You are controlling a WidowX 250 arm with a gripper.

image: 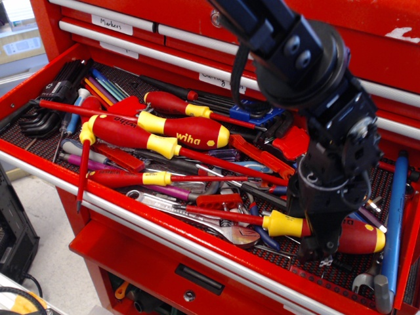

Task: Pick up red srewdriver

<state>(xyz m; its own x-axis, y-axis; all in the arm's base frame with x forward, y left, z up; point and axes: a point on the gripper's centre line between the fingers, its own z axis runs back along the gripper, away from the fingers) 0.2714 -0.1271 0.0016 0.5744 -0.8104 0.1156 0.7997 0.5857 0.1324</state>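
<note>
Workshop: red tool chest (197, 29), labelled drawers; open drawer (39, 79) crammed w/ screwdrivers (184, 131), hex keys (39, 121) at 9 o'clock, wrench (216, 226).

Black arm angled down from top centre, end effector (321, 246) pointing downward, jaw state hidden.

Approx counts in open red metal tool drawer (39, 172): 3 fat red/yellow "wiha" screwdrivers — 1 big red srewdriver (357, 237) directly under black gripper (323, 252), 2 more (187, 130) (128, 134) well to its left; 3 slim red drivers w/ yellow collars (141, 178); 1 blue hex-key holder (252, 113).
</note>
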